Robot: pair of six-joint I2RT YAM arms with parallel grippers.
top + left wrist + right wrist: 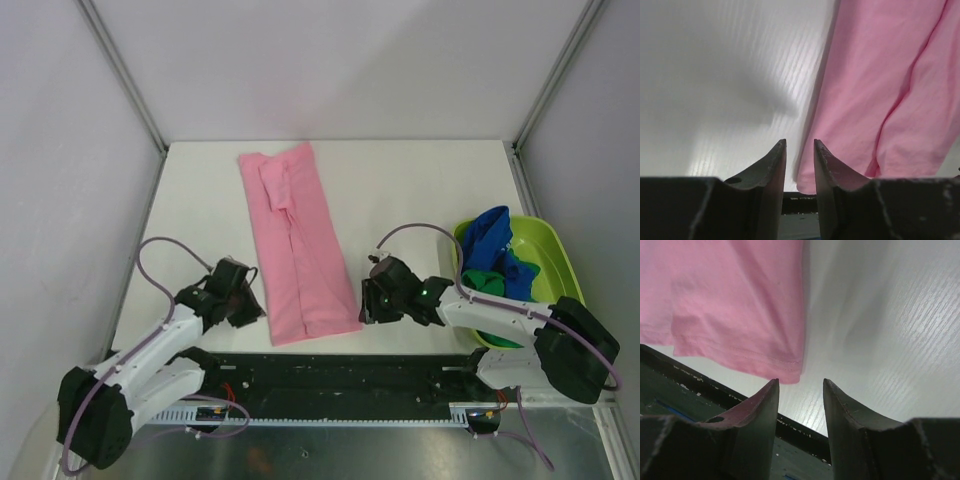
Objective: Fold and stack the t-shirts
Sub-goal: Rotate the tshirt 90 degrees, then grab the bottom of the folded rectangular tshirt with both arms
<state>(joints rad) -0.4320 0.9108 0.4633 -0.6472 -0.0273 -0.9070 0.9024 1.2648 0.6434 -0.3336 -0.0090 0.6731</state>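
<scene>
**Top external view: pink shirt laid out, both pincers at its near corners**

Top external shows a lime-green tub (548, 252) at the right edge of the white surface (420, 190), holding a crumpled blue t-shirt (492, 235) on a dark green t-shirt (485, 282). The right arm's forearm crosses in front of the tub. A black rail (340, 375) runs along the near edge.

The pink t-shirt (295, 250) lies flat left of centre, folded into a long narrow strip. Its long axis runs far to near, with the near end leaning slightly right. A sleeve is folded on top toward the far end, and the stitched hem is at the near end.

The left pincer (255, 305) sits just beside the near left corner, jaws narrowly apart and holding nothing. The right pincer (366, 303) is just beside the near right corner, with a moderate gap, also holding nothing.
</scene>
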